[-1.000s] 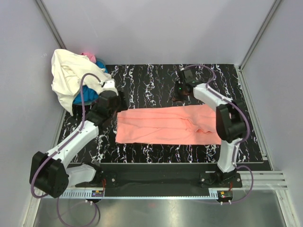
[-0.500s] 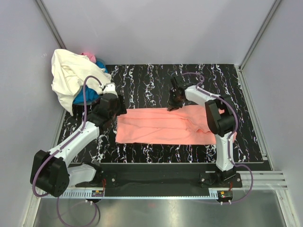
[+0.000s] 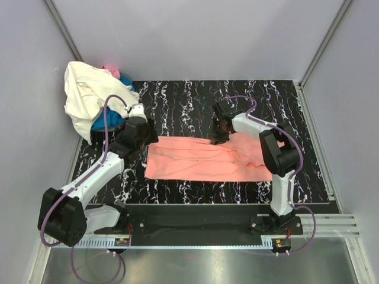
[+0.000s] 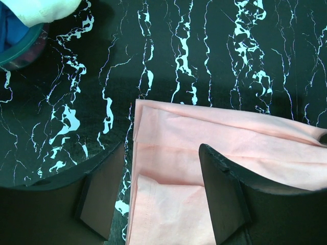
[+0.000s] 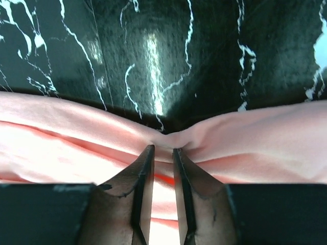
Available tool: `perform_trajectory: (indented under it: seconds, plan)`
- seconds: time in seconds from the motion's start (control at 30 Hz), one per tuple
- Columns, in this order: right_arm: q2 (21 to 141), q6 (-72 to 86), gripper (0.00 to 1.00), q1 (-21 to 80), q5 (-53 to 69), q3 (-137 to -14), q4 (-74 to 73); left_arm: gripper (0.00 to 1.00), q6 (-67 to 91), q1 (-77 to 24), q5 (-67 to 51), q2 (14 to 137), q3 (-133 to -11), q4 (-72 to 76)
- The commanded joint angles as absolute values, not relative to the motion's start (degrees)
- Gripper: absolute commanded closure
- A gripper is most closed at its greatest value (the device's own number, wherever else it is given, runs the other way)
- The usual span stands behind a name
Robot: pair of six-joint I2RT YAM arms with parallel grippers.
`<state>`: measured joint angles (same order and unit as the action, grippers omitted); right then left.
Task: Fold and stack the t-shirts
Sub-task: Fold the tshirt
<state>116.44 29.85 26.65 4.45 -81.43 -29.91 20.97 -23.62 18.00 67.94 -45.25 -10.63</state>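
A salmon-pink t-shirt (image 3: 195, 160) lies flat as a long band across the middle of the black marbled mat. My right gripper (image 3: 218, 137) is at its far edge, with the jaws nearly together and a pinch of cloth bunched between the tips (image 5: 163, 149); the salmon-pink t-shirt (image 5: 255, 148) puckers there. My left gripper (image 3: 144, 137) hovers open over the shirt's left end. In the left wrist view its fingers (image 4: 219, 178) straddle the folded left edge of the shirt (image 4: 173, 153) without touching it.
A heap of t-shirts sits at the back left corner: a big cream-white one (image 3: 86, 97) on top of a bright blue one (image 3: 106, 121), with a bit of hot pink (image 3: 109, 70) behind. Grey walls close in both sides and the back.
My right gripper came back and down from beyond the shirt to its far edge and pinched the cloth, which now puckers. The left arm has barely moved.
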Motion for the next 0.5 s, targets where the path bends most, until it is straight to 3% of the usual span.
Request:
perform_trajectory:
  seconds: [0.0, 0.47]
  plan:
    - [111.4, 30.0, 0.71, 28.4, 0.3, -80.2, -32.4, 0.35, 20.3, -23.3, 18.7, 67.0, -44.8, -7.6]
    - [110.0, 31.3, 0.68, 34.5, -10.8, -75.6, -34.8, 0.35, 20.2, -23.2, 19.1, 67.1, -44.9, -7.7]
